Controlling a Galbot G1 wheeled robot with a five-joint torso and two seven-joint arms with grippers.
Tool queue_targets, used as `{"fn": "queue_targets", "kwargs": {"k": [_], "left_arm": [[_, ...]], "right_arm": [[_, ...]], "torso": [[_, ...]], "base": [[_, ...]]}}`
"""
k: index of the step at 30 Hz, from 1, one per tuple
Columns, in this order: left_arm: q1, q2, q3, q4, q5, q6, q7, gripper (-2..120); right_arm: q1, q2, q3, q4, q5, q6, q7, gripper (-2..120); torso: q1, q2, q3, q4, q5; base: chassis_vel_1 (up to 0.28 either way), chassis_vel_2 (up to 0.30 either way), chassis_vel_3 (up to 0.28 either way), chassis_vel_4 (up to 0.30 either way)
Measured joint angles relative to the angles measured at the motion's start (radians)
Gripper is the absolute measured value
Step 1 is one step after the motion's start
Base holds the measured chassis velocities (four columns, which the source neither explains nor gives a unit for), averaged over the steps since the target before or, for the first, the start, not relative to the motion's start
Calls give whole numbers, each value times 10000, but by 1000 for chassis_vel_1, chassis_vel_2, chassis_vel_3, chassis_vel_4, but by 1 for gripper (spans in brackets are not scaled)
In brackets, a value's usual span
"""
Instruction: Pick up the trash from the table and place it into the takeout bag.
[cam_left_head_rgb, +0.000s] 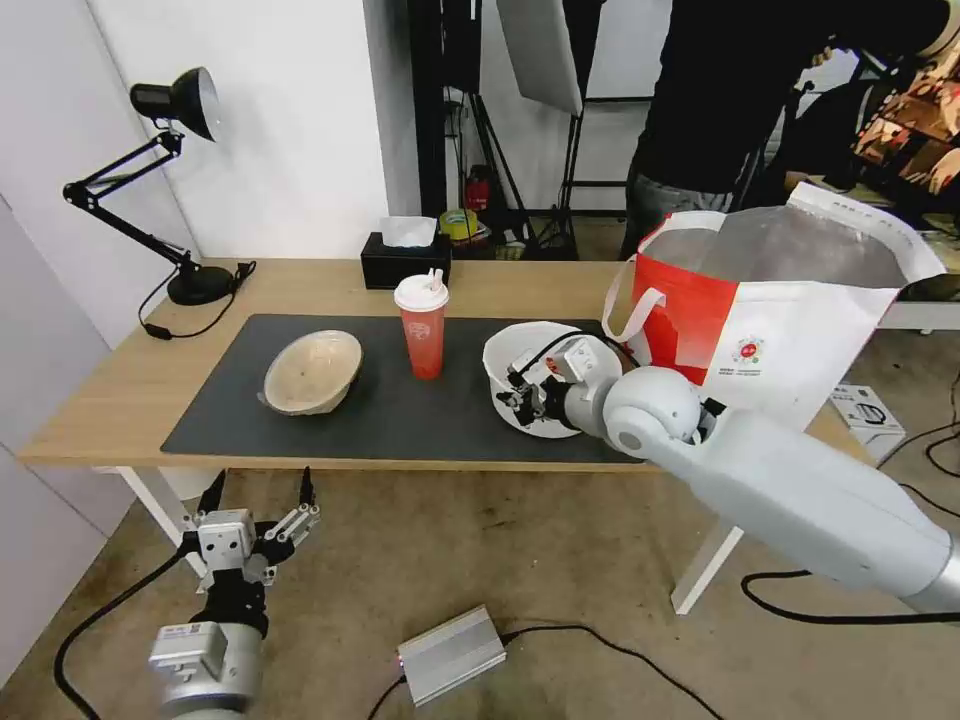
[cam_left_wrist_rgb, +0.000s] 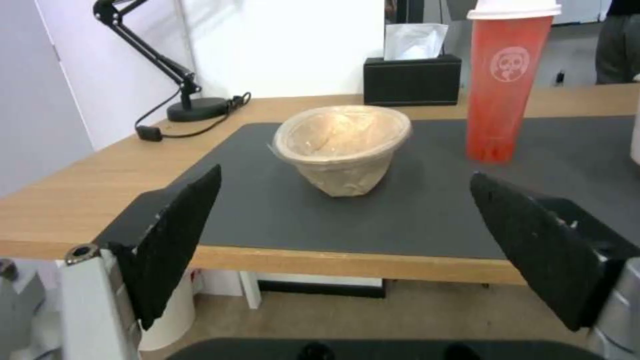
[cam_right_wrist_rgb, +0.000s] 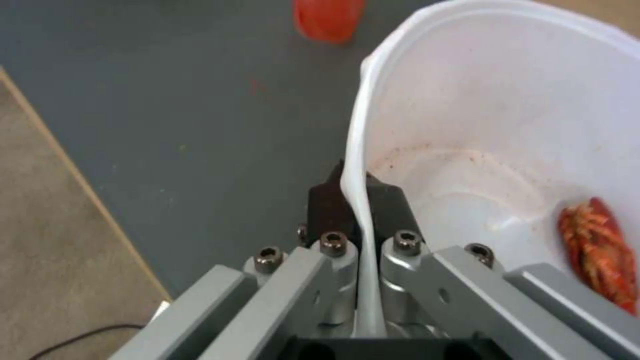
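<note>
My right gripper (cam_left_head_rgb: 520, 392) is shut on the near rim of the large white bowl (cam_left_head_rgb: 522, 358), which sits on the dark mat (cam_left_head_rgb: 400, 425) of the table (cam_left_head_rgb: 130, 390). The right wrist view shows the thin rim pinched between the pads of that gripper (cam_right_wrist_rgb: 353, 195), with a red crayfish inside the bowl (cam_right_wrist_rgb: 500, 125). The red cup (cam_left_head_rgb: 423, 335) with a white lid stands mid-mat, and the beige pulp bowl (cam_left_head_rgb: 312, 372) stands upright to its left. At the table's right end stands the open takeout bag (cam_left_head_rgb: 790, 340). My left gripper (cam_left_head_rgb: 258, 495) hangs open in front of the table's front edge, facing the beige bowl (cam_left_wrist_rgb: 343, 147).
A black tissue box (cam_left_head_rgb: 405, 262) sits at the table's back edge and a black desk lamp (cam_left_head_rgb: 190, 200) at the back left. On the floor lie a silver box (cam_left_head_rgb: 452, 655) and cables. A person stands behind the bag.
</note>
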Motion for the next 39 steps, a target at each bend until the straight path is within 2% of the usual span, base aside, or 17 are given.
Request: {"fn": "queue_targets", "kwargs": {"k": [19,39], "left_arm": [[-3,-9,41,-49,7,10,6,100],[-33,-91,116,-94,32,28,10,100]], "right_arm": [[466,-1321,72,1960,320,-5,-129,0],[1372,-1784,-172,3909,958,-5,-81,0]], "torso": [[0,0,0,-2,0],[0,0,0,-1,-1]], "base": [[0,0,0,0],[0,0,0,0]]}}
